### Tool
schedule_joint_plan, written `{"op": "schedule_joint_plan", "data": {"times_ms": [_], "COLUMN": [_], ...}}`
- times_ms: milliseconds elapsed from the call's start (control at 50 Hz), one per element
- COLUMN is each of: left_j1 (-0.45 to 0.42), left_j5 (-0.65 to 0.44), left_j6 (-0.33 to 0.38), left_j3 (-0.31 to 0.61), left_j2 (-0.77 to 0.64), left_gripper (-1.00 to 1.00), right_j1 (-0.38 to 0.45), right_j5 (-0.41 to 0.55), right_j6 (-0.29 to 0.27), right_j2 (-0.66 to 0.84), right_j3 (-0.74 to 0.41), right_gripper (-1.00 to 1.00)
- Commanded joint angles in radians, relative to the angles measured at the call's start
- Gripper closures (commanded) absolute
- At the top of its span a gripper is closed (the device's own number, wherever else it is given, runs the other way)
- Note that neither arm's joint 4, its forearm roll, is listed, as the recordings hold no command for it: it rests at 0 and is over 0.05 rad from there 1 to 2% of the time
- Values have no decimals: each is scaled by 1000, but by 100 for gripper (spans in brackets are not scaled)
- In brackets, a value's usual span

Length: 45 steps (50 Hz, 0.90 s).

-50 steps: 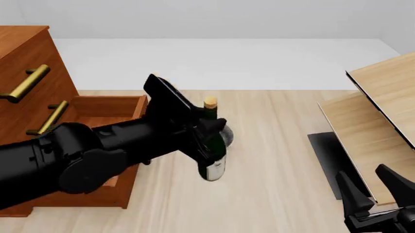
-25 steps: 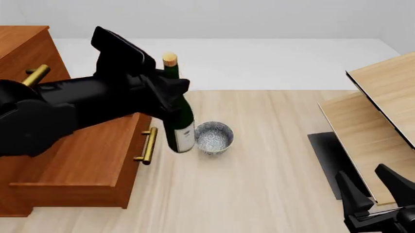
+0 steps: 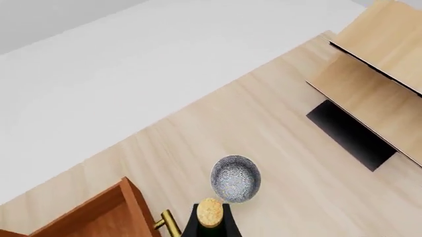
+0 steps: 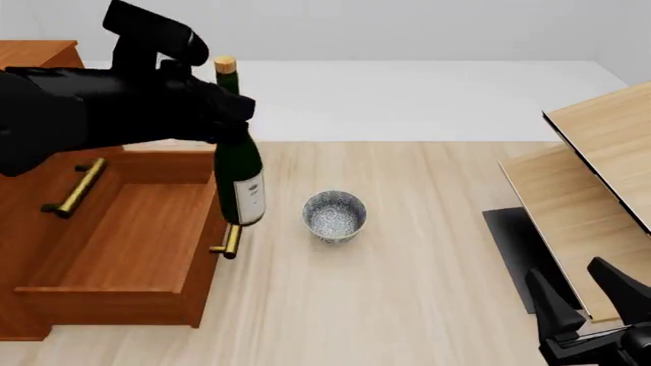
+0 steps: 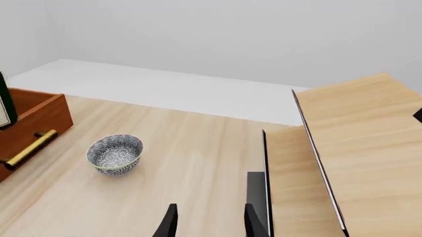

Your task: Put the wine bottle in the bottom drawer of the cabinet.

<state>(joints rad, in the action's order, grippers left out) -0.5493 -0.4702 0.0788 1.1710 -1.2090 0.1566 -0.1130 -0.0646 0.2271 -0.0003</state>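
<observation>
Lifted leftward since prev frame — wine bottle (image 4: pixel 238 179) upright, cork up, clenched in left claw (image 4: pixel 219 114).

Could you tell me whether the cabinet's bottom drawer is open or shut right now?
Open. The bottom drawer is pulled out from the cabinet, its bare wooden floor showing, with the wine bottle held above its front edge.

Both arms are plain matte black throughout, with no markings, cables or screws showing. The left arm (image 4: pixel 72 114) is built of bulky rounded housings, and a flat slab-like black block (image 4: pixel 151 34) sits on top of its wrist, behind the jaws. The right gripper (image 4: pixel 595 301) has two tapered, pointed black fingers rising from a darker ribbed base block behind them. From the right wrist camera those fingertips (image 5: pixel 170 223) appear as two thin, slightly curved black blades.
</observation>
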Motion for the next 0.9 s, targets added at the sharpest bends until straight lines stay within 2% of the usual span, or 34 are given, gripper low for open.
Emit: {"op": "schedule_joint_plan", "data": {"times_ms": [20, 60, 100, 120, 240, 360, 400, 440, 460, 500, 600, 640, 680, 720, 740, 760, 780, 900], "left_j1": [62, 47, 67, 65, 110, 145, 181, 191, 221, 210, 255, 235, 271, 257, 282, 275, 281, 297], "left_j5": [-141, -172, -183, -193, -227, -246, -251, -261, -260, -267, -265, -268, -264, -272, -272, -272, -277, -267], "left_j6": [12, -39, -17, -46, -16, -49, -33, -58, -22, -16, -21, -42, -8, -40, -14, -21, -37, -30], "left_j3": [87, 112, 121, 129, 163, 182, 191, 208, 213, 217, 235, 240, 242, 254, 256, 260, 260, 227], "left_j2": [40, 34, 38, 33, 24, 5, -2, -8, -8, -20, -40, -50, -54, -65, -68, -72, -80, -89], "left_gripper": [100, 100, 100, 100, 100, 100, 100, 100, 100, 100, 100, 100, 100, 100, 100, 100, 100, 100], "right_j1": [2, 2, 1, 1, 1, 0, 0, 0, 0, 0, 0, -1, -1, 0, -1, 0, -1, -1], "right_j5": [12, 13, 14, 13, 15, 10, 14, 16, 17, 18, 8, 10, 11, 12, 11, 11, 14, 16], "right_j6": [-5, -6, -5, -5, -5, -4, -4, -3, -2, -2, -2, -1, -1, -3, -3, -4, -1, -1], "right_j2": [-11, -12, -13, -13, -14, -10, -13, -15, -17, -17, -8, -10, -11, -11, -10, -10, -13, -16], "right_j3": [0, 0, 0, 0, 0, 0, 0, 0, 0, 0, 0, 0, 0, 0, 0, 0, 0, 0], "right_gripper": [-100, -100, -100, -100, -100, -100, -100, -100, -100, -100, -100, -100, -100, -100, -100, -100, -100, -100]}}
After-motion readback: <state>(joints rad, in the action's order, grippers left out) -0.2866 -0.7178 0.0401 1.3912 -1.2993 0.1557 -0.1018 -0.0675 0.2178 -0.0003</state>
